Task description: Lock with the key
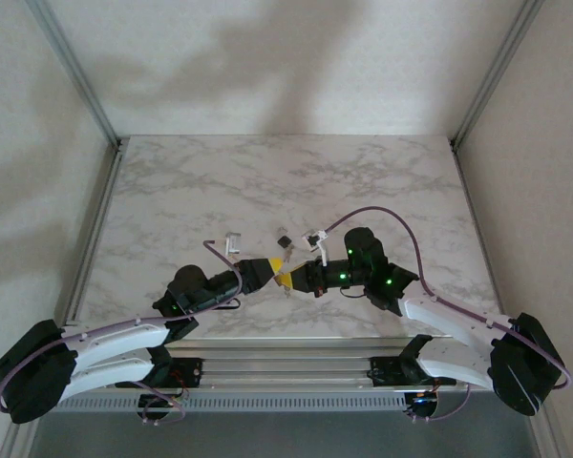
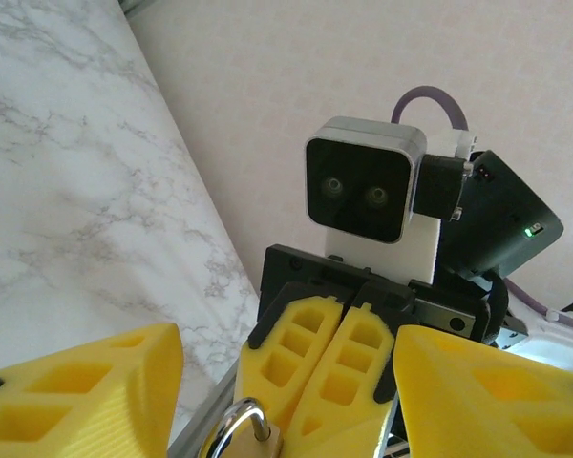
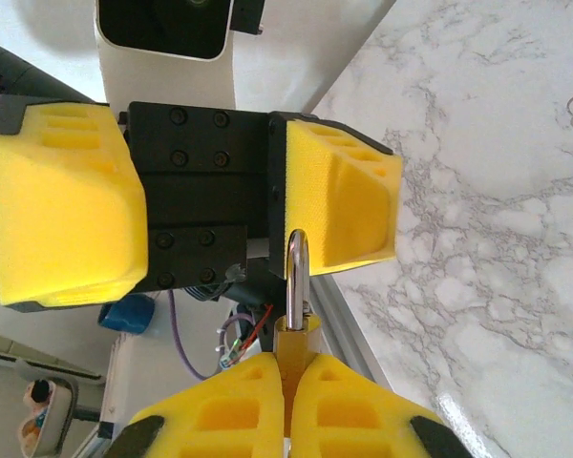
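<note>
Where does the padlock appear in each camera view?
Top external: too small to make out, where the yellow fingers meet.
Left wrist: padlock at the bottom edge, centre.
Right wrist: lower centre, pinched by the right gripper.
Shared landmark: the marble table.

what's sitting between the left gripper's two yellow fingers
The padlock, pinched in the shut right gripper, sits between those open fingers; the left wrist view shows it.

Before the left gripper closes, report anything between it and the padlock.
Nothing visible. The padlock, pinched by the right gripper, has its shackle in the open gap between the fingers of the left gripper.
</note>
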Motion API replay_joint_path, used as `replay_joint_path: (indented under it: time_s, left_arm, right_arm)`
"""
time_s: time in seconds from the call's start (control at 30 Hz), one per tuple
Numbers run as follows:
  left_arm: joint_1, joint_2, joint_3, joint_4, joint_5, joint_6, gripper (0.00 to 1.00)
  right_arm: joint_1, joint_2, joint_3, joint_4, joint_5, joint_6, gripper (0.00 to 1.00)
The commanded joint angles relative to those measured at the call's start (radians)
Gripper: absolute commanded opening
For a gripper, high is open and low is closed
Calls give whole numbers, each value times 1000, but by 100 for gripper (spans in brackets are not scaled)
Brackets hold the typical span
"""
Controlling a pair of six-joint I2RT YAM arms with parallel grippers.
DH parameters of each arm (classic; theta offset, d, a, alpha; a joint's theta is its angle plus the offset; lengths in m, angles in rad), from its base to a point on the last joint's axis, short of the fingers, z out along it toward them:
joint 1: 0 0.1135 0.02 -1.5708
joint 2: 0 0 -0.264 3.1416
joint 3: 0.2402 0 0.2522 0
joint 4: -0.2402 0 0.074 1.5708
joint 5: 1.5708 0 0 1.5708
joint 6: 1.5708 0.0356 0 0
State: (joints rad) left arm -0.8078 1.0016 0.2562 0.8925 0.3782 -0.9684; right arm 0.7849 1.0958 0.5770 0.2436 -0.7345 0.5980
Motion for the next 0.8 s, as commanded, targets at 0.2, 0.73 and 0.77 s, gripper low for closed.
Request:
replay_joint_path:
  time_s: [0.2,0.73,0.77]
  left_arm:
    - [2,-38,-42,47,-1,10,49]
    - [1,-67,-67,62,-3,6,36]
    - [1,-67,-69,62,-3,7,35]
  right_arm:
    - [-8,-16,18,46,-23,20,0]
    - [-11,8,20,76,-39,40,0]
    - [-10,9,21,75,-39,40,0]
